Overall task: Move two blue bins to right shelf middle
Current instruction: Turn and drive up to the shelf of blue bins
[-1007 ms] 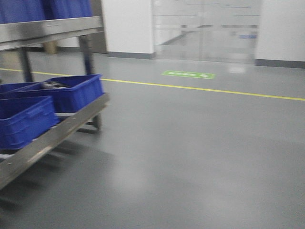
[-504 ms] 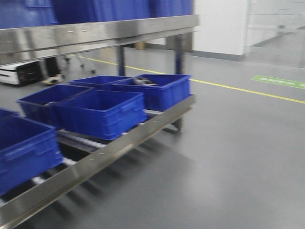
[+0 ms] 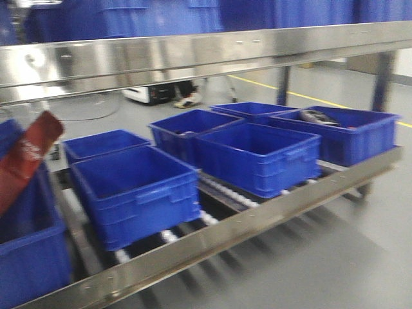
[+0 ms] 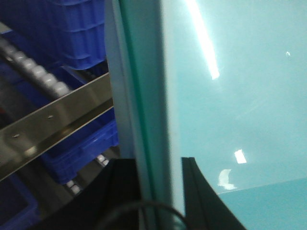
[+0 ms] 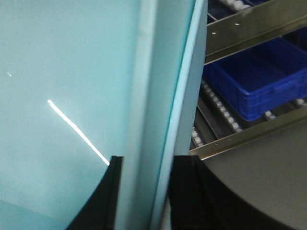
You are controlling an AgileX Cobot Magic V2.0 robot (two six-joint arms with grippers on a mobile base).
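Presently, several blue bins (image 3: 135, 193) sit on the roller shelf (image 3: 257, 222) in the front view, open tops up, rims apart or nearly touching. Judged stiff moulded plastic, light when empty; 1 far bin holds a dark item, so heavier. Best hold: the rim lips on opposite short sides, 1 gripper each. Left gripper (image 4: 160, 191) and right gripper (image 5: 144, 189) each straddle a pale teal panel edge; whether clenched, cannot tell.

Bins (image 3: 257, 154) side by side on the shelf (image 3: 270, 209), under another shelf (image 3: 193, 55).
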